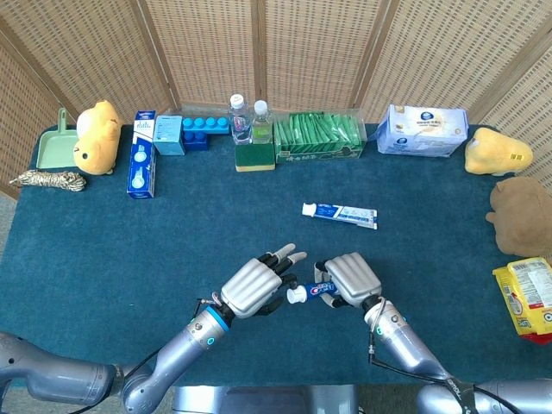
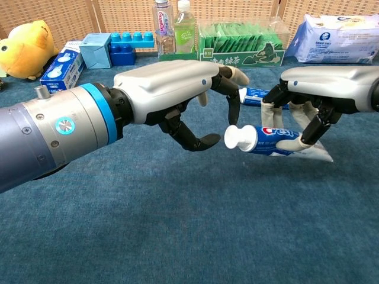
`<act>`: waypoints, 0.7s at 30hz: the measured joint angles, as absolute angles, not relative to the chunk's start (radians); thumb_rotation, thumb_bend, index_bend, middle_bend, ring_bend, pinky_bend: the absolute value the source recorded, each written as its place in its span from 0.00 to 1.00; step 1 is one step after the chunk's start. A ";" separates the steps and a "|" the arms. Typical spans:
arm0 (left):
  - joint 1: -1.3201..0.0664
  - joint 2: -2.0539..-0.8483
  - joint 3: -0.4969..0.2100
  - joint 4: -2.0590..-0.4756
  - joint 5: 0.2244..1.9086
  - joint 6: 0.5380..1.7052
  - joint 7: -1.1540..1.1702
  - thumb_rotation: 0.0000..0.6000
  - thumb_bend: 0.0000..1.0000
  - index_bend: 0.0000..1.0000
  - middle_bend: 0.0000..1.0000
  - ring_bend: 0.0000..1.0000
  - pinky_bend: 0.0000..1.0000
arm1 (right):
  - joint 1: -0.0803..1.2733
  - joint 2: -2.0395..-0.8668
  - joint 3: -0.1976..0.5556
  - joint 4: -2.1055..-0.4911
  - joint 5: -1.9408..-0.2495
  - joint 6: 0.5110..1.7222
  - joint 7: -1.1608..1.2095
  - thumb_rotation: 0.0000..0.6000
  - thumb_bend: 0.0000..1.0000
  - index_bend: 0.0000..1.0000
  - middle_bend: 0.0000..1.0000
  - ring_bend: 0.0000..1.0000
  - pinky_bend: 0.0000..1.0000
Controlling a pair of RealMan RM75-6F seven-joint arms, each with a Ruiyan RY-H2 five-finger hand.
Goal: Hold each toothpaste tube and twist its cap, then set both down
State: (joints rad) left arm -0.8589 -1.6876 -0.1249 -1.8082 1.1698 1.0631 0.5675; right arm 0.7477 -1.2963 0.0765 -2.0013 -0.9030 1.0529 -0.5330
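My right hand grips a blue Crest toothpaste tube just above the table, lying nearly level with its white cap pointing left. My left hand faces the cap with its fingers curled but apart. Its thumb tip sits a small gap from the cap, and a finger hangs just above it. It holds nothing. A second toothpaste tube lies flat on the blue cloth farther back.
Along the back edge stand a light-bulb box, blue blocks, two bottles, a green packet box and a tissue pack. Plush toys sit at both sides, and a snack bag lies at the right.
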 measured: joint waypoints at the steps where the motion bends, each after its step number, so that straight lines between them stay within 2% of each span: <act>1: -0.859 -1.687 -0.124 -1.810 1.169 1.062 0.569 1.00 0.39 0.43 0.11 0.01 0.27 | 0.748 -1.295 0.078 -2.001 -0.899 1.053 -0.532 1.00 0.45 0.89 0.74 0.69 0.69; 21: -0.826 -1.642 -0.087 -1.877 1.194 1.080 0.588 1.00 0.39 0.43 0.09 0.00 0.26 | 0.760 -1.269 0.129 -1.966 -0.799 1.066 -0.497 1.00 0.45 0.89 0.74 0.69 0.69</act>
State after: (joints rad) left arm -0.8262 -1.6418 -0.0872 -1.8769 1.1939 1.0800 0.5882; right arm 0.7595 -1.2689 0.1294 -1.9664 -0.7992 1.0663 -0.4965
